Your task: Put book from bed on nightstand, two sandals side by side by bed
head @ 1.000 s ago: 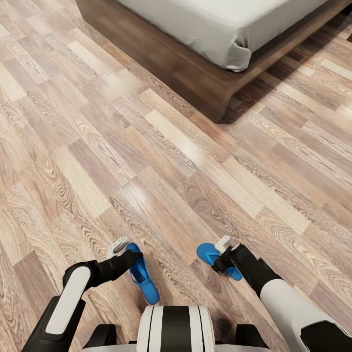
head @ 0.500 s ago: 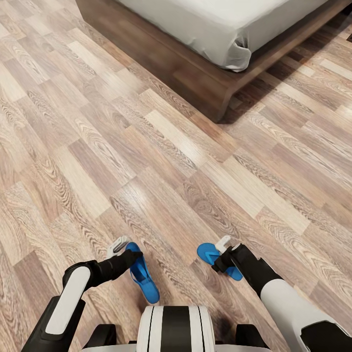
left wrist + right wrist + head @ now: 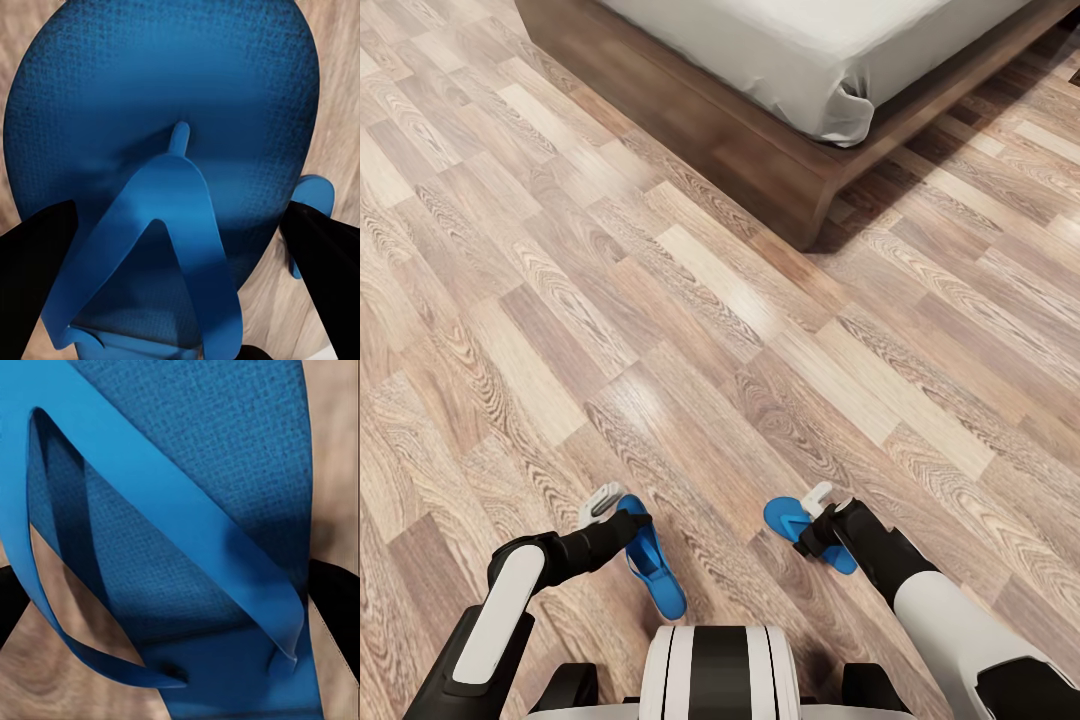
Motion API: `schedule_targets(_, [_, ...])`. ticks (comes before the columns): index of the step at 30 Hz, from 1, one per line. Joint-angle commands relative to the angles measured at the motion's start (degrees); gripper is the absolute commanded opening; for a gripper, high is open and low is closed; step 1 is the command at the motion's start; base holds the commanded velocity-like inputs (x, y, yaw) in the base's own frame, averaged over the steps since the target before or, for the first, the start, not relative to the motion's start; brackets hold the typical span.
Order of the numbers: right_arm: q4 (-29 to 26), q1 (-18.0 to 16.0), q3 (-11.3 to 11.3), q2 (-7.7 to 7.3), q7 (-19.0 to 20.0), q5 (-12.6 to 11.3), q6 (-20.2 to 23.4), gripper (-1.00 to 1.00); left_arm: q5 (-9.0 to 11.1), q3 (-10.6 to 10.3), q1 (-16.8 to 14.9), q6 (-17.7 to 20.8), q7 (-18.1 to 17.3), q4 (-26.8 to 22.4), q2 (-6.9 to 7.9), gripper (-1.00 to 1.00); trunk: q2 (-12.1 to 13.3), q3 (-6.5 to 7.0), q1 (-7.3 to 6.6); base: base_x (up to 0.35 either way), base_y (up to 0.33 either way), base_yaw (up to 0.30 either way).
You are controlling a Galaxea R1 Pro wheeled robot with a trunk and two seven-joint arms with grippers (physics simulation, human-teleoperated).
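Sandals unmoved over the last second: my left claw [image 3: 603, 503] grips one sandal [image 3: 652, 562], my right claw [image 3: 818, 500] the other sandal [image 3: 800, 526], well short of the bed [image 3: 760, 160], so placement remains pending.

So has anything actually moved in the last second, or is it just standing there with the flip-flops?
Nothing visibly changed. The left gripper is at one blue sandal and the right gripper at the other sandal, just as before, and the bed sits in the same spot in the head view.
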Motion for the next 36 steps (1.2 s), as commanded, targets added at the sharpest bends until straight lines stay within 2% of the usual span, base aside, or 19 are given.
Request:
schedule_targets(1, [-0.1, 0.0, 0.2, -0.06, 0.4, 0.9, 0.1, -1.00, 0.6, -0.1, 0.0, 0.0, 0.6, -0.1, 0.04, -1.00, 0.0, -0.03, -0.01, 0.000, 0.000, 0.000])
schedule_targets(10, [-1.2, 0.1, 0.1, -0.41, 0.8, 0.7, 0.2, -1.00, 0.6, 0.0, -0.3, -0.1, 0.6, -0.2, 0.04, -1.00, 0.0, -0.03, -0.01, 0.000, 0.000, 0.000])
schedule_targets(15, [-8.6, 1.0, -0.7, -2.43, 2.6, 0.2, 1.2, -1.00, 0.6, 0.0, -0.7, -0.1, 0.6, -0.3, 0.06, -1.00, 0.0, -0.03, -0.01, 0.000, 0.000, 0.000])
schedule_targets(16, [-8.6, 1.0, -0.7, -2.43, 2.6, 0.2, 1.2, -1.00, 0.6, 0.0, -0.7, -0.1, 0.6, -0.3, 0.06, -1.00, 0.0, -0.03, -0.01, 0.000, 0.000, 0.000])
schedule_targets(18, [-13.6, 2.1, -2.1, -3.97, 5.0, -0.3, 2.9, -1.00, 0.6, 0.0, -0.8, -0.1, 0.7, -0.3, 0.05, -1.00, 0.0, -0.03, -0.01, 0.000, 0.000, 0.000])
schedule_targets(20, [-19.5, 3.7, -4.5, -5.63, 8.4, -0.9, 5.1, -1.00, 0.6, 0.0, -1.0, -0.1, 0.6, -0.4, 0.05, -1.00, 0.0, -0.03, -0.01, 0.000, 0.000, 0.000])
schedule_targets(23, [-29.2, 6.8, -9.4, -7.57, 14.8, -1.5, 7.8, -1.00, 0.6, 0.0, -1.4, 0.0, 0.6, -0.4, 0.04, -1.00, 0.0, -0.03, -0.01, 0.000, 0.000, 0.000])
schedule_targets(24, [-29.2, 6.8, -9.4, -7.57, 14.8, -1.5, 7.8, -1.00, 0.6, 0.0, -1.4, 0.0, 0.6, -0.4, 0.04, -1.00, 0.0, -0.03, -0.01, 0.000, 0.000, 0.000])
schedule_targets(27, [-38.8, 10.1, -16.2, -8.55, 20.3, -1.8, 9.3, -1.00, 0.6, 0.0, -2.0, 0.0, 0.6, -0.4, 0.04, -1.00, 0.0, -0.03, -0.01, 0.000, 0.000, 0.000])
schedule_targets(28, [-38.8, 10.1, -16.2, -8.55, 20.3, -1.8, 9.3, -1.00, 0.6, 0.0, -2.0, 0.0, 0.6, -0.4, 0.04, -1.00, 0.0, -0.03, -0.01, 0.000, 0.000, 0.000])
schedule_targets(33, [-52.1, 14.7, -29.9, -8.48, 24.9, -2.2, 10.9, -1.00, 0.6, 0.0, -4.4, 0.3, 0.6, -0.4, 0.08, -1.00, 0.0, -0.03, -0.01, 0.000, 0.000, 0.000])
schedule_targets(34, [-52.1, 14.7, -29.9, -8.48, 24.9, -2.2, 10.9, -1.00, 0.6, 0.0, -4.4, 0.3, 0.6, -0.4, 0.08, -1.00, 0.0, -0.03, -0.01, 0.000, 0.000, 0.000])
schedule_targets(36, [-54.9, 15.9, -34.4, -8.20, 25.9, -2.6, 11.9, -1.00, 0.6, -0.1, -5.7, 0.5, 0.6, -0.5, 0.07, -1.00, 0.0, -0.03, -0.01, 0.000, 0.000, 0.000])
